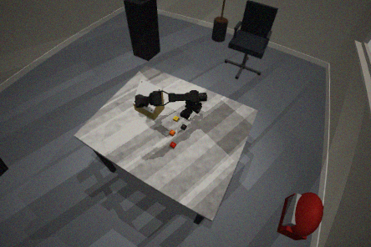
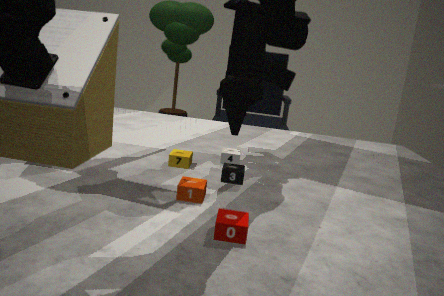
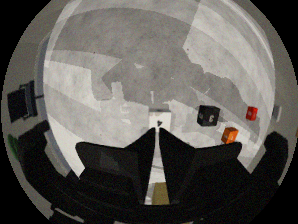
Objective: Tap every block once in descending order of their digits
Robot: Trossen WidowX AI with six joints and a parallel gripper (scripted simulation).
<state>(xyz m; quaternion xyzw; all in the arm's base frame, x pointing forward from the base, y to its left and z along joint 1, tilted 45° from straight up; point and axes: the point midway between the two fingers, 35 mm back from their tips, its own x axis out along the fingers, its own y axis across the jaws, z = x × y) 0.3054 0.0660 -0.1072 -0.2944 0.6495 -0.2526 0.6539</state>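
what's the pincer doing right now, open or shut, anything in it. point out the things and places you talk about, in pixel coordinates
Pincer [image 2: 235, 133] [image 3: 157, 131]: closed, holding nothing, tips above the white 4 block [image 2: 230, 156] [image 3: 160, 119].

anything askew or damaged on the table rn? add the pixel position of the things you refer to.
Nothing stands out. The yellow [image 1: 175, 118] [image 2: 180, 159], white [image 2: 230, 156] [image 3: 160, 119], black [image 1: 184, 127] [image 2: 233, 174] [image 3: 208, 116], orange [image 1: 172, 133] [image 2: 192, 190] [image 3: 230, 135] and red [image 1: 173, 145] [image 2: 231, 227] [image 3: 252, 113] blocks all sit flat, separate, with no visible damage; fingers [image 2: 235, 133] above the white one.
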